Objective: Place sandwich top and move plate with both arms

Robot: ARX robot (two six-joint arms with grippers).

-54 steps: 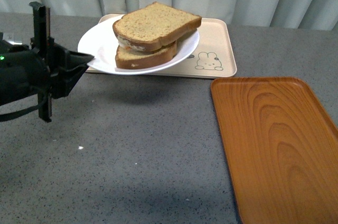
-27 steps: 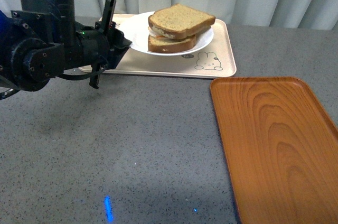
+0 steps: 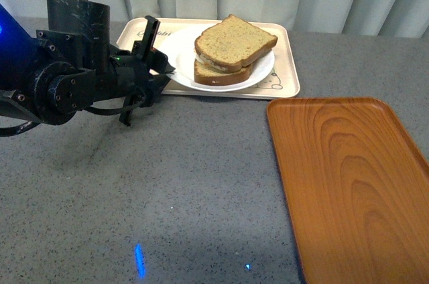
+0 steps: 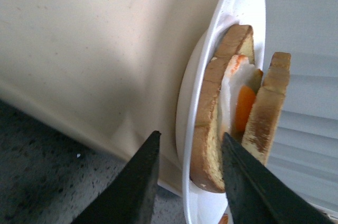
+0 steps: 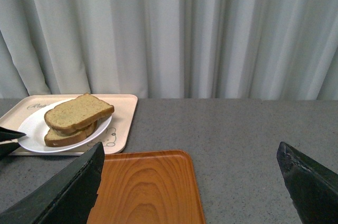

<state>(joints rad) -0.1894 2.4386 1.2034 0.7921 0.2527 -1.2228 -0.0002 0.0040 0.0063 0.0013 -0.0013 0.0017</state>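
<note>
The sandwich top (image 3: 234,41), a plain tan speckled slice, lies on the egg-topped slice on the white plate (image 3: 258,76). My left gripper (image 3: 163,69) is open at the plate's left rim, and the plate rests on the beige rabbit tray (image 3: 285,43). In the left wrist view the jaws stand open on either side of the plate's rim (image 4: 185,171), with the top slice (image 4: 269,108) and egg beside them. The right wrist view shows the plate (image 5: 31,126) and top slice (image 5: 79,110) far off; my right gripper (image 5: 190,182) is open and empty above the wooden tray.
An orange-brown wooden tray (image 3: 348,183) lies on the grey table at the right, also in the right wrist view (image 5: 145,187). Pale curtains hang behind the table. The left arm's black body (image 3: 60,76) sits at the left.
My left gripper has carried the plate with the sandwich rightwards and lower, from the rabbit tray's left end onto its right part.
</note>
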